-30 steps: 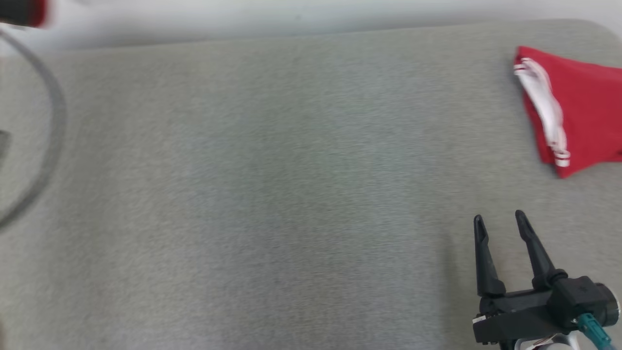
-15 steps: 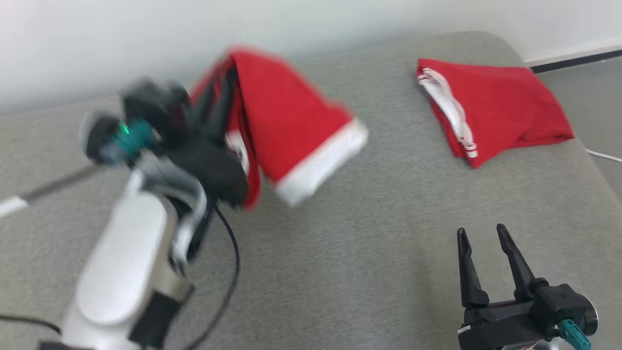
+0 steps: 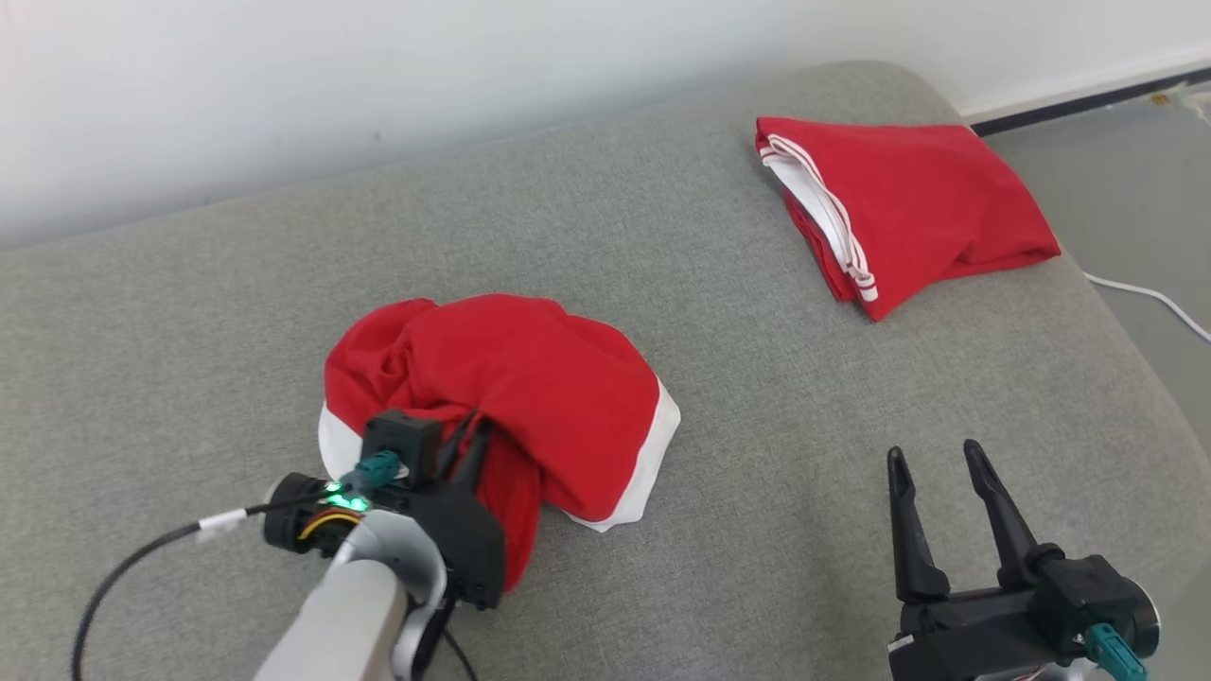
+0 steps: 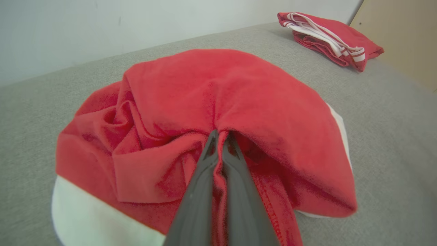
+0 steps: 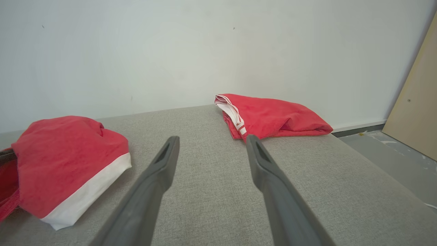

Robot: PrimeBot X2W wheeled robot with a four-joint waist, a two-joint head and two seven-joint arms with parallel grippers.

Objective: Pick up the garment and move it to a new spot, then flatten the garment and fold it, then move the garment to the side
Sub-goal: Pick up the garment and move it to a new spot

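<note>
The garment (image 3: 530, 378) lies bunched in a heap on the cushion (image 3: 757, 426), left of centre. The left gripper (image 3: 468, 430) is clamped on a red fold at the heap's near edge. The right gripper (image 3: 934, 450) hovers well apart, jaws spread, empty.

Hazards:
- Releasing here leaves the cloth crumpled, and layers may trap underneath during flattening.
- The pinch may hold several layers, so pulling could drag the whole heap.
- Spreading rightward may disturb the folded pile (image 3: 908, 208) at the far corner.
</note>
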